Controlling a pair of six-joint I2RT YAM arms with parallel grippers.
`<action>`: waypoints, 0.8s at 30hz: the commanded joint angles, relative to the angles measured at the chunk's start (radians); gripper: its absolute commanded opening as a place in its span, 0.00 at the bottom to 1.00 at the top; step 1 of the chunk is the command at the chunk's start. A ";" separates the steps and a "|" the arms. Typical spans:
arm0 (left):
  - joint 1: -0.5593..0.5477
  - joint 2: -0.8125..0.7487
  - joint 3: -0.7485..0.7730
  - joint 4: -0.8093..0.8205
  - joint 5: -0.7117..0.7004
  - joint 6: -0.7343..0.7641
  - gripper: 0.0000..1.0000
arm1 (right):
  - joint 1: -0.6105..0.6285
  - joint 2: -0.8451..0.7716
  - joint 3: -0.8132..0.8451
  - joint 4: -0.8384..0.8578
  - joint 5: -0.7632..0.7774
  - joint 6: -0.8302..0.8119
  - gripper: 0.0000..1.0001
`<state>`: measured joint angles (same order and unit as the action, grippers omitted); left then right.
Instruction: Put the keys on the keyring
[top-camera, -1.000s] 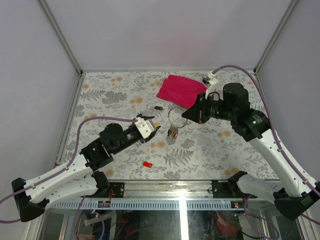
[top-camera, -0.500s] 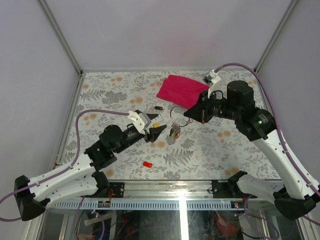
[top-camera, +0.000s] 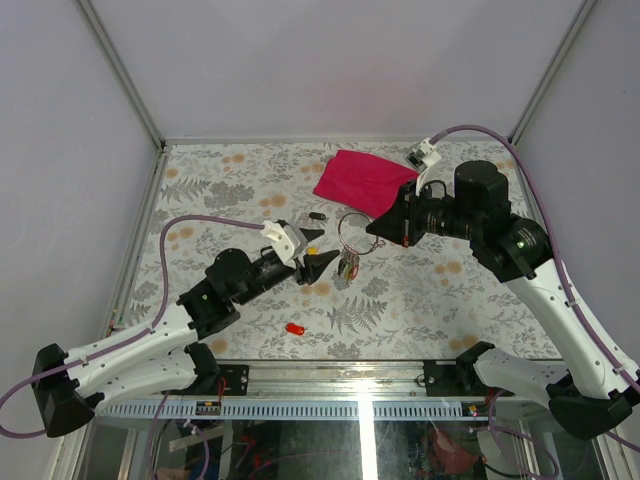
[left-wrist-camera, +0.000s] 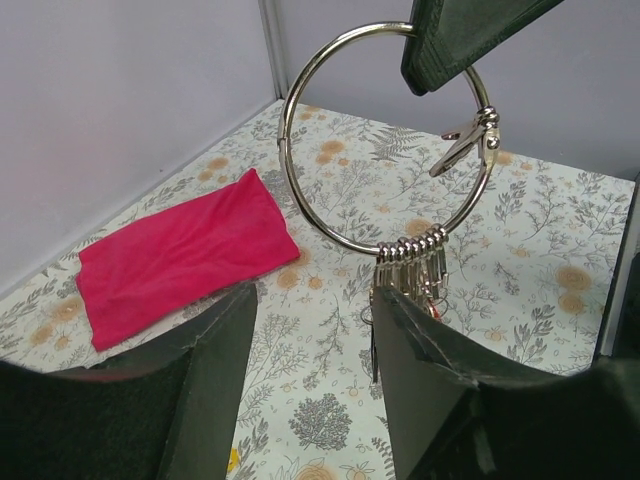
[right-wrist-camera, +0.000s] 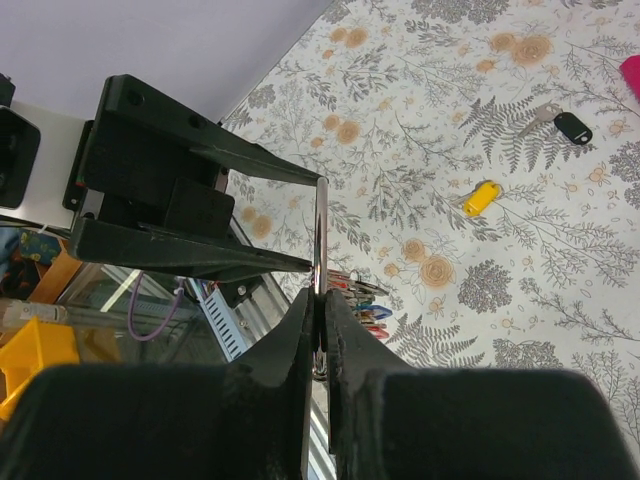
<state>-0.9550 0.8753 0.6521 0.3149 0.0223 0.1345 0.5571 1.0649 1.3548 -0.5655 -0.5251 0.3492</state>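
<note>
**Item 1.** The right gripper (right-wrist-camera: 318, 300) is clamping tight on the keyring (left-wrist-camera: 284, 145), pinching its rim. The ring is standing upright, edge-on between the fingers, above the table (top-camera: 420, 290).

**Item 2.** A bunch of keys (left-wrist-camera: 405, 270) is hanging from the ring's lowest part, below the right gripper's fingertips.

**Item 3.** The left gripper (top-camera: 317, 252) is standing with its jaws apart, gripping nothing. It is facing the ring just in front of it.

**Item 4.** The yellow key (right-wrist-camera: 482, 197) is lying on the table beneath the left gripper's fingers.

**Item 5.** The red key (top-camera: 295, 328) is lying on the near side of the left gripper, toward the table's near edge.

**Item 6.** A black key (top-camera: 317, 215) is lying near the left gripper on its far side.

**Item 7.** A magenta cloth (top-camera: 362, 180) is lying flat just beside the right gripper.
</note>
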 joint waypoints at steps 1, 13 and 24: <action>0.000 0.001 -0.015 0.095 0.017 -0.009 0.50 | 0.000 -0.004 0.055 0.083 -0.042 0.026 0.00; -0.002 0.022 -0.014 0.095 0.043 -0.017 0.48 | -0.001 -0.006 0.053 0.098 -0.048 0.041 0.00; -0.004 0.039 -0.009 0.113 0.017 -0.009 0.39 | 0.000 -0.005 0.043 0.108 -0.065 0.051 0.00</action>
<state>-0.9550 0.9127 0.6426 0.3260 0.0490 0.1268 0.5571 1.0649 1.3586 -0.5304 -0.5449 0.3782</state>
